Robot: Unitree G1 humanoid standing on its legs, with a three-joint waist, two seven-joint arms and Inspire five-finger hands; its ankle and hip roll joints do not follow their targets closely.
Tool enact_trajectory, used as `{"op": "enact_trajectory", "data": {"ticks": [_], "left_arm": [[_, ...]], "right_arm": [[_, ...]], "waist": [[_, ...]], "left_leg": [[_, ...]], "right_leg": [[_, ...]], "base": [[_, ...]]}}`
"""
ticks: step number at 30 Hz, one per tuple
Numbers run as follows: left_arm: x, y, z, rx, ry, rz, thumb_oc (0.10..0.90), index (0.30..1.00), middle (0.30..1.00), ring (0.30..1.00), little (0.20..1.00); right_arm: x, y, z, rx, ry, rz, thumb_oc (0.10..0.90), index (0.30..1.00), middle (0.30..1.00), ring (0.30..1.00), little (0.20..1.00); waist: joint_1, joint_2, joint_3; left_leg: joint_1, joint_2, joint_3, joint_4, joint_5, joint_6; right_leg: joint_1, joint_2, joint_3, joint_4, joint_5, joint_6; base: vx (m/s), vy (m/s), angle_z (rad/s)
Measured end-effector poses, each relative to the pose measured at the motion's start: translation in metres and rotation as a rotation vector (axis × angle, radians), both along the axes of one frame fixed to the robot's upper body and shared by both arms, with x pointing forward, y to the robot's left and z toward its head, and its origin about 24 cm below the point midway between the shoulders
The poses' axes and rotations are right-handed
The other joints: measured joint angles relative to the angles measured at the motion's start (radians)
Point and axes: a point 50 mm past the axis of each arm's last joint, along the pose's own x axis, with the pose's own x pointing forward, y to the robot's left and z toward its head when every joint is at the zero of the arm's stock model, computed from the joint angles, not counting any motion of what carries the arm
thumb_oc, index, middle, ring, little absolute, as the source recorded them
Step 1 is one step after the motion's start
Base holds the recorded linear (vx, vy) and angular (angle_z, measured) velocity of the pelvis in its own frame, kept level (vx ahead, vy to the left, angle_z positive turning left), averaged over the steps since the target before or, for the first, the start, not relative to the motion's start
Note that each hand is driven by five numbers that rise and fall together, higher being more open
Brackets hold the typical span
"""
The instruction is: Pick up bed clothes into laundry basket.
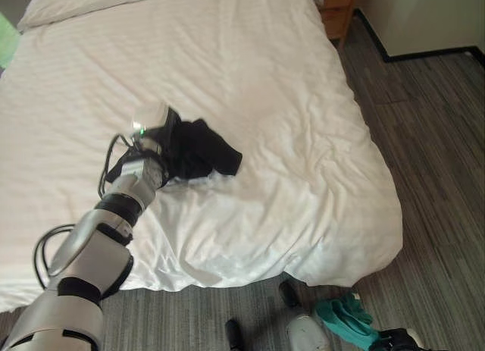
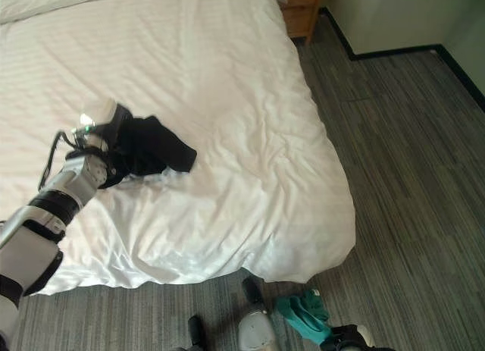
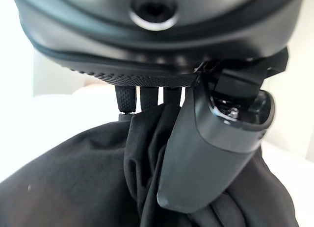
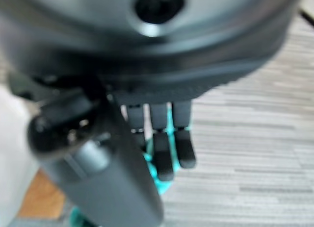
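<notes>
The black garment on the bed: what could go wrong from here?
The left hand pinches only a fold of the black garment, so it may slip out when lifted. The fingers could also catch the white sheet beneath. The right hand holds teal cloth low, near the floor.
</notes>
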Motion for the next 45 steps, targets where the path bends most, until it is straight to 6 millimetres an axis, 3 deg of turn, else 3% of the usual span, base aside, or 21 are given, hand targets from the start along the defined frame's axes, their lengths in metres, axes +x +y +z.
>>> {"op": "enact_trajectory", "data": {"ticks": [5,8,11,13,16,19,20,21,24,26,27,28,30,31,32,34,38,40,42,43,45], "left_arm": [[-0.028,-0.001,0.070,0.038,-0.300,-0.138,0.400,0.300,0.300,0.300,0.300],[-0.073,0.022,0.071,-0.102,-0.467,-0.200,0.400,0.300,0.300,0.300,0.300],[-0.116,0.054,0.039,-0.322,-0.558,-0.176,0.400,0.300,0.300,0.300,0.300],[-0.137,0.083,-0.004,-0.558,-0.552,-0.036,0.400,0.300,0.300,0.300,0.300],[-0.166,0.117,-0.085,-0.771,-0.408,0.265,0.400,0.300,0.300,0.300,0.300],[-0.206,0.118,-0.185,-0.897,-0.106,0.545,0.400,0.300,0.300,0.300,0.300],[-0.219,0.107,-0.217,-0.909,0.061,0.585,0.400,0.300,0.300,0.300,0.300],[-0.229,0.098,-0.238,-0.899,0.203,0.591,0.400,0.300,0.300,0.300,0.300],[-0.227,0.086,-0.245,-0.831,0.328,0.506,0.400,0.300,0.300,0.300,0.300],[-0.234,0.091,-0.247,-0.781,0.362,0.525,0.400,0.300,0.300,0.300,0.300],[-0.236,0.088,-0.251,-0.758,0.395,0.521,0.400,0.300,0.300,0.300,0.300],[-0.234,0.086,-0.250,-0.741,0.405,0.502,0.400,0.300,0.300,0.300,0.300],[-0.229,0.067,-0.256,-0.758,0.435,0.450,0.400,0.300,0.300,0.300,0.300],[-0.220,0.055,-0.254,-0.756,0.437,0.399,0.400,0.300,0.300,0.300,0.300],[-0.212,0.041,-0.251,-0.740,0.445,0.325,0.400,0.300,0.300,0.300,0.300],[-0.192,0.013,-0.233,-0.723,0.412,0.168,0.400,0.300,0.300,0.300,0.300],[-0.150,-0.014,-0.196,-0.736,0.288,0.004,0.400,0.300,0.300,0.300,0.300],[-0.141,-0.019,-0.181,-0.737,0.233,-0.053,0.400,0.300,0.300,0.300,0.300],[-0.138,-0.019,-0.168,-0.723,0.190,-0.096,0.400,0.300,0.300,0.300,0.300],[-0.139,-0.021,-0.166,-0.725,0.172,-0.104,0.400,0.300,0.300,0.300,0.300],[-0.141,-0.031,-0.171,-0.741,0.193,-0.123,0.400,0.300,0.300,0.300,0.300]], "right_arm": [[-0.004,0.004,-0.003,0.029,0.010,0.003,0.400,0.300,0.300,0.300,0.300],[0.000,0.009,-0.004,0.058,-0.012,0.003,0.400,0.300,0.300,0.300,0.300],[0.003,0.013,-0.005,0.069,-0.019,0.003,0.400,0.300,0.300,0.300,0.300],[0.011,0.006,0.002,0.055,-0.063,-0.026,0.400,0.300,0.300,0.300,0.300],[0.046,-0.018,0.030,-0.048,-0.218,-0.004,0.400,0.300,0.300,0.300,0.300],[0.080,-0.054,0.082,-0.194,-0.412,0.053,0.400,0.300,0.300,0.300,0.300],[0.086,-0.065,0.098,-0.249,-0.463,0.057,0.400,0.300,0.300,0.300,0.300],[0.086,-0.066,0.098,-0.256,-0.487,0.018,0.400,0.300,0.300,0.300,0.300],[0.063,-0.034,0.065,-0.174,-0.458,-0.033,0.400,0.300,0.300,0.300,0.300],[0.069,-0.001,0.056,-0.112,-0.503,-0.008,0.400,0.300,0.300,0.300,0.300],[0.075,0.014,0.059,-0.099,-0.553,0.032,0.400,0.300,0.300,0.300,0.300],[0.080,0.023,0.064,-0.103,-0.591,0.075,0.400,0.300,0.300,0.300,0.300],[0.095,0.034,0.074,-0.122,-0.641,0.138,0.400,0.300,0.300,0.300,0.300],[0.104,0.036,0.084,-0.153,-0.686,0.157,0.400,0.300,0.300,0.300,0.300],[0.110,0.037,0.092,-0.175,-0.724,0.177,0.400,0.300,0.300,0.300,0.300],[0.131,0.048,0.108,-0.202,-0.785,0.239,0.400,0.300,0.300,0.300,0.300],[0.145,0.070,0.118,-0.223,-0.827,0.352,0.400,0.300,0.300,0.300,0.300],[0.145,0.078,0.120,-0.243,-0.832,0.414,0.400,0.300,0.300,0.300,0.300],[0.143,0.079,0.122,-0.270,-0.830,0.443,0.400,0.300,0.300,0.300,0.300],[0.146,0.076,0.127,-0.299,-0.840,0.458,0.400,0.300,0.300,0.300,0.300],[0.148,0.069,0.134,-0.344,-0.847,0.479,0.400,0.300,0.300,0.300,0.300]], "waist": [[0.026,-0.013,-0.002],[0.038,-0.026,-0.021],[0.058,-0.043,-0.037],[0.111,-0.060,-0.047],[0.165,-0.103,-0.034],[0.205,-0.138,-0.030],[0.192,-0.149,-0.029],[0.191,-0.217,-0.039],[0.183,-0.356,-0.074],[0.185,-0.394,-0.085],[0.180,-0.365,-0.071],[0.179,-0.338,-0.056],[0.196,-0.258,-0.027],[0.203,-0.210,-0.004],[0.215,-0.171,0.002],[0.233,-0.136,0.009],[0.277,-0.128,0.008],[0.282,-0.140,0.001],[0.290,-0.174,-0.020],[0.300,-0.153,-0.031],[0.276,-0.116,-0.049]], "left_leg": [[0.014,0.001,-0.028,0.000,-0.001,0.001],[0.017,0.012,-0.036,-0.002,-0.008,-0.003],[0.039,0.017,-0.041,0.001,-0.010,-0.006],[0.042,0.014,-0.064,0.016,-0.015,-0.008],[0.024,-0.009,-0.196,0.076,-0.026,-0.019],[0.001,-0.111,-0.478,0.256,-0.177,0.007],[0.021,-0.106,-0.491,0.228,-0.212,0.043],[0.030,-0.116,-0.469,0.196,-0.202,0.059],[0.016,-0.129,-0.411,0.169,-0.159,0.068],[0.012,-0.124,-0.317,0.222,-0.159,0.064],[-0.010,-0.109,-0.241,0.243,-0.161,0.070],[-0.019,-0.085,-0.173,0.234,-0.164,0.095],[-0.006,-0.057,-0.065,0.150,-0.097,0.110],[0.015,-0.043,-0.022,0.115,-0.070,0.114],[0.027,-0.037,0.002,0.078,-0.060,0.123],[0.030,-0.034,0.123,0.068,-0.029,0.125],[0.041,0.020,0.265,0.123,-0.024,0.108],[0.051,0.054,0.292,0.155,-0.023,0.102],[0.059,0.072,0.308,0.148,-0.011,0.043],[0.055,0.130,0.343,0.156,-0.004,-0.012],[-0.016,0.247,0.340,0.273,0.017,-0.030]], "right_leg": [[0.025,-0.001,-0.020,0.000,0.000,-0.003],[0.034,0.011,-0.024,0.000,-0.006,-0.011],[0.043,0.031,-0.006,0.000,-0.005,-0.026],[0.034,0.037,0.014,0.004,-0.002,-0.033],[0.020,0.020,0.065,0.015,0.003,-0.029],[0.001,-0.002,0.174,0.035,-0.016,-0.008],[0.001,0.002,0.188,0.037,-0.008,0.011],[-0.024,-0.016,0.215,0.050,-0.019,0.028],[-0.073,-0.024,0.237,0.080,-0.029,0.083],[-0.108,0.027,0.190,0.092,0.169,0.069],[-0.124,0.043,0.121,0.044,0.271,0.033],[-0.136,0.039,0.019,0.048,0.245,0.055],[-0.196,0.052,-0.179,0.329,0.037,0.034],[-0.202,0.047,-0.221,0.448,-0.033,0.006],[-0.175,0.037,-0.222,0.470,-0.091,0.027],[-0.116,-0.071,-0.269,0.556,-0.187,0.049],[0.032,-0.289,-0.282,0.519,-0.232,0.115],[0.122,-0.371,-0.318,0.348,-0.159,0.117],[0.166,-0.372,-0.365,0.214,0.024,0.112],[0.170,-0.317,-0.400,0.146,-0.022,0.137],[0.171,-0.210,-0.395,0.046,-0.034,0.101]], "base": [[-0.04,-0.046,0.15],[-0.08,-0.062,-0.06],[-0.14,0.003,-0.13],[-0.23,0.038,-0.44],[-0.15,0.076,-0.39],[-0.18,0.174,-0.61],[-0.32,0.247,-0.73],[-0.25,0.123,-0.26],[-0.45,0.196,-0.35],[-0.64,0.261,-1.21],[-0.61,0.215,-1.35],[-0.56,0.179,-1.31],[-0.47,0.106,-1.14],[-0.49,0.063,-0.98],[-0.48,0.016,-1.01],[-0.35,-0.014,-1.24],[-0.47,-0.225,-1.40],[-0.44,-0.274,-1.35],[-0.43,-0.343,-1.13],[-0.35,-0.328,-1.25],[-0.26,-0.300,-1.06]]}}
